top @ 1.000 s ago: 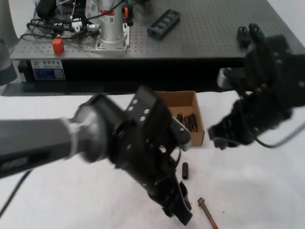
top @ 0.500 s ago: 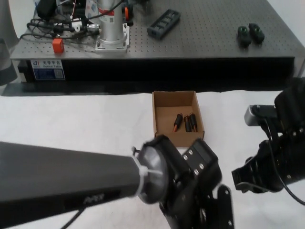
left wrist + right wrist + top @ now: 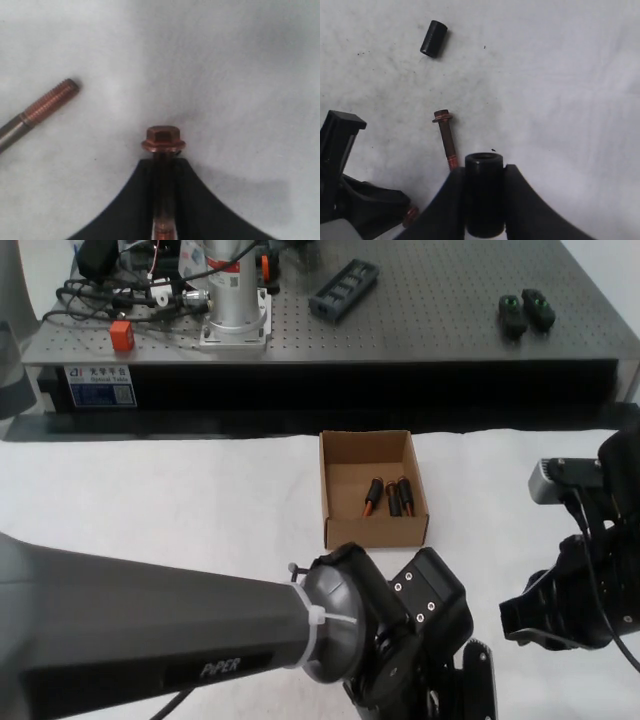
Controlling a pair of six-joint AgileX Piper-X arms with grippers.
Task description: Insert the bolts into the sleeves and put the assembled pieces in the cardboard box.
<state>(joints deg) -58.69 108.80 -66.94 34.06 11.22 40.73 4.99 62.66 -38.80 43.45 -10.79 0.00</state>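
Left wrist view shows the left gripper [image 3: 163, 169] clamped on a bolt [image 3: 163, 138], head just past its tips, while the right gripper [image 3: 484, 171] pinches a sleeve [image 3: 484, 200], so insertion looks next, needing both lined up end to end, with the cardboard box [image 3: 365, 435] farther ahead.

The bolt [image 3: 163, 141] is copper-toned metal with a dull sheen, the sleeve [image 3: 484, 200] smooth matt black, the cloth [image 3: 240, 75] matt, faintly rough.
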